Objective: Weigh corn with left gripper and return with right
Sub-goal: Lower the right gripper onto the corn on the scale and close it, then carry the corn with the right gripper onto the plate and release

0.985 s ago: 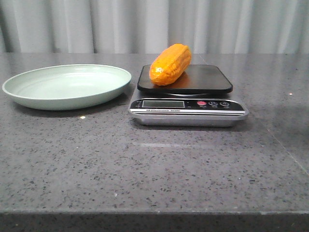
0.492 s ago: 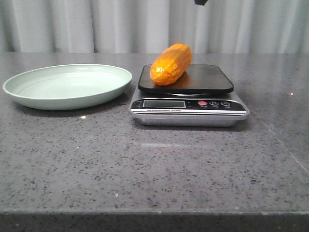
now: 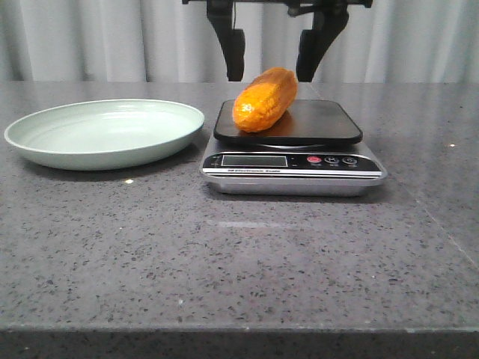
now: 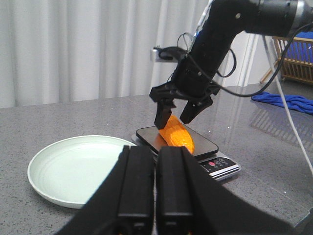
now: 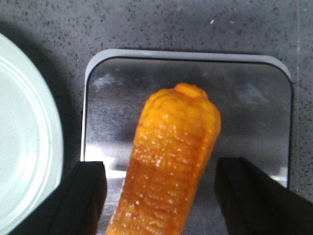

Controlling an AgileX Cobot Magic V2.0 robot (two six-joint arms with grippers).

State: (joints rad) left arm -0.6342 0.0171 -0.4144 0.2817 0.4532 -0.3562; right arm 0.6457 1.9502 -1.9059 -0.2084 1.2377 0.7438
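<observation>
The orange-yellow corn [image 3: 263,101] lies on the black platform of a digital scale [image 3: 292,161] at mid-table. My right gripper [image 3: 270,75] hangs open just above it, one finger on each side of the cob's far end, not touching. In the right wrist view the corn [image 5: 171,161] runs between the spread fingers [image 5: 88,196]. My left gripper [image 4: 156,152] is shut and empty, held back from the scale; it does not show in the front view. From there I see the corn [image 4: 178,137] and the right gripper [image 4: 175,117] over it.
A pale green plate [image 3: 105,134] sits left of the scale, also in the left wrist view [image 4: 73,166]. The scale's buttons and display face the front table edge. A curtain hangs behind; a blue cloth [image 4: 283,100] lies off to the far side.
My right gripper has come down into the front view from above, open, and now straddles the top of the corn. The corn, scale and plate have not moved.
</observation>
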